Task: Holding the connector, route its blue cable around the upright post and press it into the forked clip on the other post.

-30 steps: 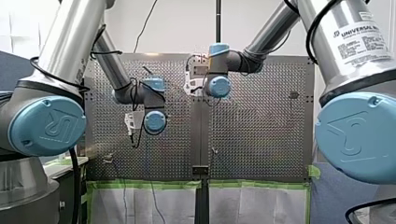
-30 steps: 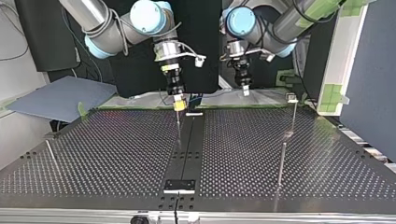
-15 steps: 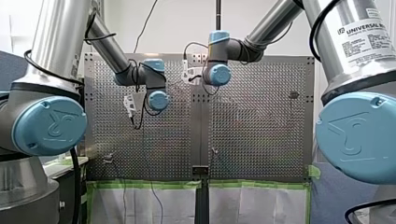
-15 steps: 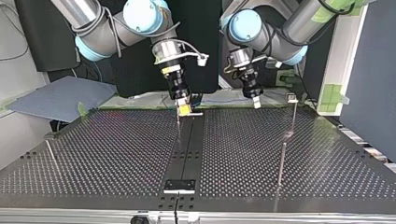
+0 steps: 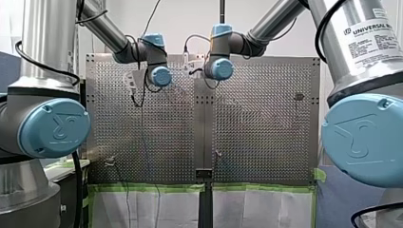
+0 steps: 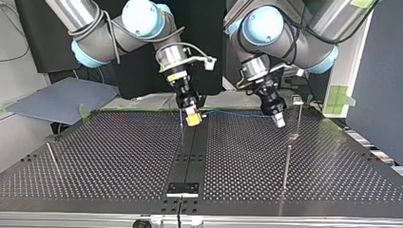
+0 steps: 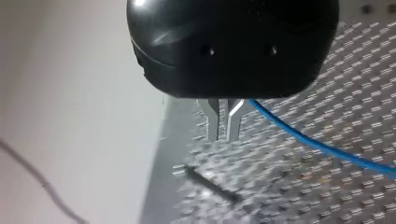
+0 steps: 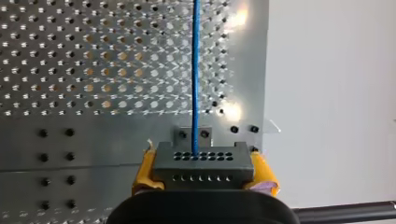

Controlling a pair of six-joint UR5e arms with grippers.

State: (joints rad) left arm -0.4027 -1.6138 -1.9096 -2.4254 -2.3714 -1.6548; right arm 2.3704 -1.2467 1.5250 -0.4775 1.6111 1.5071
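Note:
My right gripper [image 8: 201, 186] is shut on the grey connector [image 8: 201, 163], its yellow pads at the block's two sides. The blue cable [image 8: 195, 70] runs straight ahead out of the connector. In the top view my right gripper [image 6: 192, 117] hangs tilted over the dark centre strip, beside a thin upright post [image 6: 181, 130]. From there the blue cable [image 6: 233, 113] stretches across to my left gripper [image 6: 279, 121]. That gripper's metal fingers [image 7: 214, 122] are pinched on the blue cable [image 7: 317, 145]. The post with the forked clip [image 6: 297, 100] stands just beside my left gripper.
Another thin post [image 6: 286, 166] stands nearer the top view's camera, and one [image 6: 52, 159] at its far left. A black bracket [image 6: 182, 189] sits on the centre strip [image 6: 199, 142]. Green tape [image 5: 152, 188] edges the perforated table [image 5: 256, 128].
Both arms have moved out over the table, toward the top view's camera. My left gripper has swung toward the clip post. My right gripper now tilts, and the cable is taut between them.

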